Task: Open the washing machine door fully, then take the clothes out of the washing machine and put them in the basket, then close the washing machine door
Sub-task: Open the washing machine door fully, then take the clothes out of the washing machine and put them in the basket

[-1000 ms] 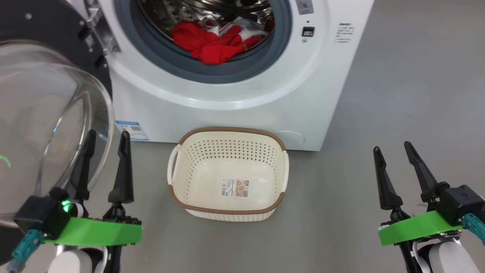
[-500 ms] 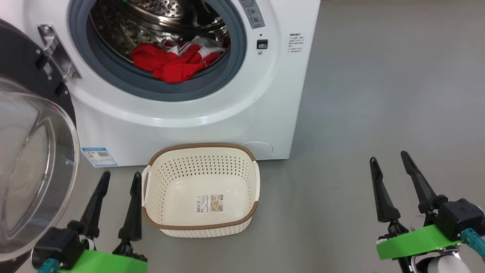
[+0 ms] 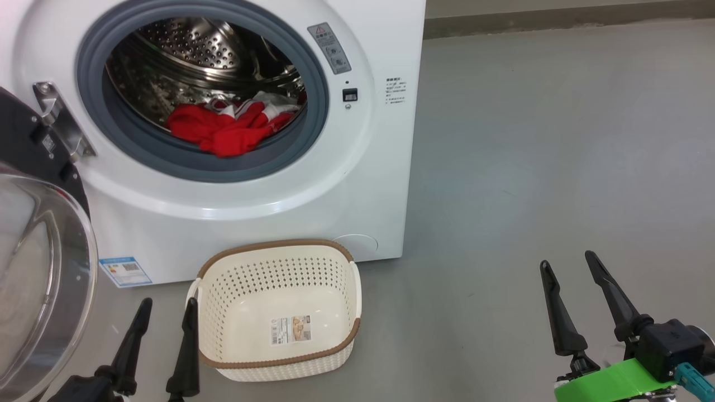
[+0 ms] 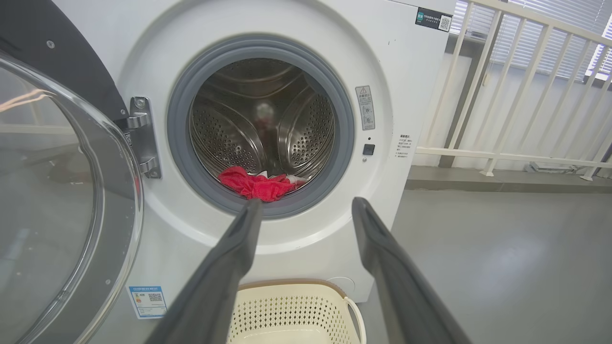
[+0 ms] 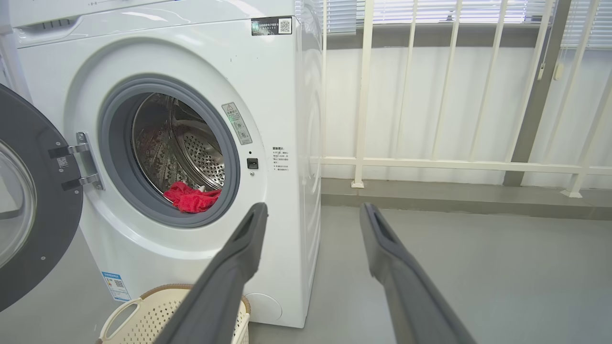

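The white washing machine (image 3: 313, 184) stands with its door (image 3: 39, 268) swung wide open to the left, glass bowl facing out. Red clothes (image 3: 223, 131) with white trim lie at the front of the steel drum, also seen as clothes (image 4: 256, 184) and clothes (image 5: 191, 198). The empty cream basket (image 3: 268, 247) sits on the floor before the machine. My left gripper (image 3: 169, 304) is open just left of the basket, empty. My right gripper (image 3: 567, 259) is open over bare floor far to the right. In the wrist views the left gripper (image 4: 306, 203) points toward the machine and the right gripper (image 5: 313, 208) points past its right edge.
Grey floor (image 3: 530, 139) spreads to the right of the machine. A white railing (image 5: 430, 162) with a raised kerb runs behind it on the right. The open door (image 4: 57, 191) takes up the space at the left. The basket (image 5: 143, 315) rests close to the machine's front.
The head camera has moved: the machine and basket now sit lower and further left in the picture, and more of the drum shows. Both grippers stay open and empty.
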